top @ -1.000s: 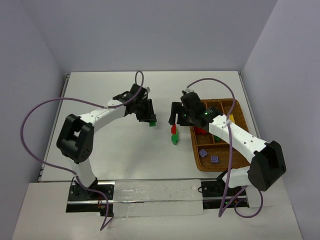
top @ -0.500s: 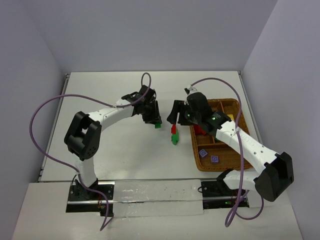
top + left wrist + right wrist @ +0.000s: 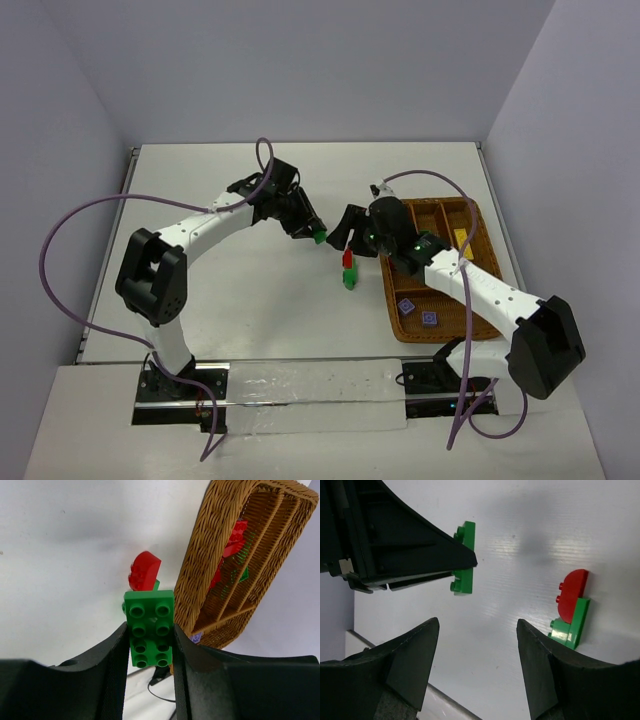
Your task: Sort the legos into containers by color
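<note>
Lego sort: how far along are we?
Done: purple bricks, a yellow brick and red bricks lie in the wicker tray. In hand: left pincer shut on a green brick. Left: the red-on-green stack on the table beside the tray, near the open right pincer.

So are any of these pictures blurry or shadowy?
Left wrist view: green brick sharp, basket looks bent by the lens. Right wrist view: soft grey shadows on the table, tool fingers dark and featureless. Top view: even, gentle light.

White table (image 3: pixel 250 300) between pale lavender walls (image 3: pixel 300 70).
</note>
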`<state>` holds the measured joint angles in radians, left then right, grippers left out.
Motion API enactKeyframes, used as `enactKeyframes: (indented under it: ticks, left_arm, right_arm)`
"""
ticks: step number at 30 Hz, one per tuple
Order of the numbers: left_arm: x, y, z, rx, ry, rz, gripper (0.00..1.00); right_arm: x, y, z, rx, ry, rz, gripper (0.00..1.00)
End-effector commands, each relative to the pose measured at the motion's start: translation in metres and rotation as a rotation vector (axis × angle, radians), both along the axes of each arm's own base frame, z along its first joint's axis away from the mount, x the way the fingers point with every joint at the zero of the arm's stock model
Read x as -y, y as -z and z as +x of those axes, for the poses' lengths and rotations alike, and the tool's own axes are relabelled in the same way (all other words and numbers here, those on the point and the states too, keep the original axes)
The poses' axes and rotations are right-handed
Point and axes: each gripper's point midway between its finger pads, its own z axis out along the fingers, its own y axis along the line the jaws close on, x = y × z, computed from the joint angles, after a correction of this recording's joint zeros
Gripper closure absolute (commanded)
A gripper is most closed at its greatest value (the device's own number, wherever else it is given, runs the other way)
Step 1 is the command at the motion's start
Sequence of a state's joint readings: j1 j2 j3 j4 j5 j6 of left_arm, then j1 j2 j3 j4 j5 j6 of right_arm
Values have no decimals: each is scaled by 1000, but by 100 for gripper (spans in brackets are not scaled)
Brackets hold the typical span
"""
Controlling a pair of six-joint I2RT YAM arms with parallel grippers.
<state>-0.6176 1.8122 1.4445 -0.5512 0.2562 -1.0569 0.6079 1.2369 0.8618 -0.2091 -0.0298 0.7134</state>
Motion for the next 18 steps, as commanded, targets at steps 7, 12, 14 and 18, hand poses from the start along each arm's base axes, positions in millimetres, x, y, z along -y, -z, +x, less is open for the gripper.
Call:
enactKeyframes:
  ticks: [7, 12, 14, 18]
  left_arm:
    - [10, -37, -6, -23, -9, -110, 100]
    - [7, -41, -6, -14, -13, -112, 100]
    - [7, -42, -6, -11, -11, -115, 100]
    - [5, -44, -6, -8, -13, -116, 100]
  right_arm:
    - [-36, -14, 26, 81, 7, 151, 32]
    - [-43, -11, 32, 75, 11, 160, 36]
    - [-44, -10, 35, 73, 17, 158, 40]
    - [-46, -10, 40, 75, 31, 166, 55]
